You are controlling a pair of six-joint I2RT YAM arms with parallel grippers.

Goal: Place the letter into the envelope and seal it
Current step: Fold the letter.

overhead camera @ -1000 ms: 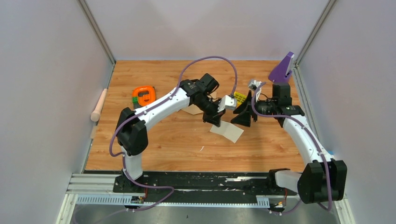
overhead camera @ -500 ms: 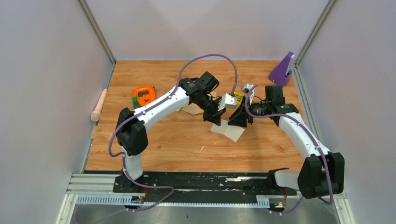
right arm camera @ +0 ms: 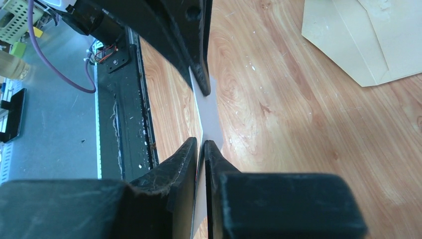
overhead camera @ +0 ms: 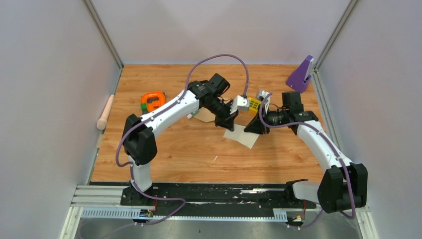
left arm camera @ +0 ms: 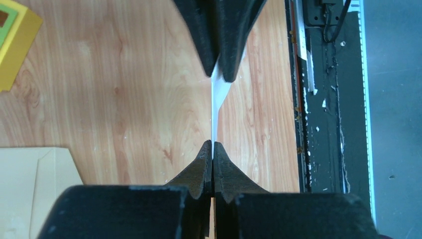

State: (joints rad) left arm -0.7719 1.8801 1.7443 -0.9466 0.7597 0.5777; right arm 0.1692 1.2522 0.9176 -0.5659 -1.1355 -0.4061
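Note:
The letter (overhead camera: 242, 135) is a white sheet held on edge well above the wooden table, between both grippers. My left gripper (overhead camera: 230, 121) is shut on one edge of it; in the left wrist view the letter (left arm camera: 215, 99) runs as a thin white line from my left gripper (left arm camera: 213, 144) to the right gripper's fingers (left arm camera: 231, 55). My right gripper (right arm camera: 200, 143) has its jaws pressed close on the letter (right arm camera: 209, 114) from the opposite side. The tan envelope (right arm camera: 368, 40) lies flat on the table, largely hidden under the left arm in the top view (overhead camera: 203, 116).
An orange tape measure (overhead camera: 153, 101) and a cream cylinder (overhead camera: 105, 112) lie at the left. A purple object (overhead camera: 301, 72) stands at the back right, a yellow block (overhead camera: 255, 104) behind the grippers. A black rail (overhead camera: 209, 191) runs along the near edge.
The right gripper has moved down onto the letter and its jaws have closed on the sheet. The left gripper has kept its hold, shifting slightly back.

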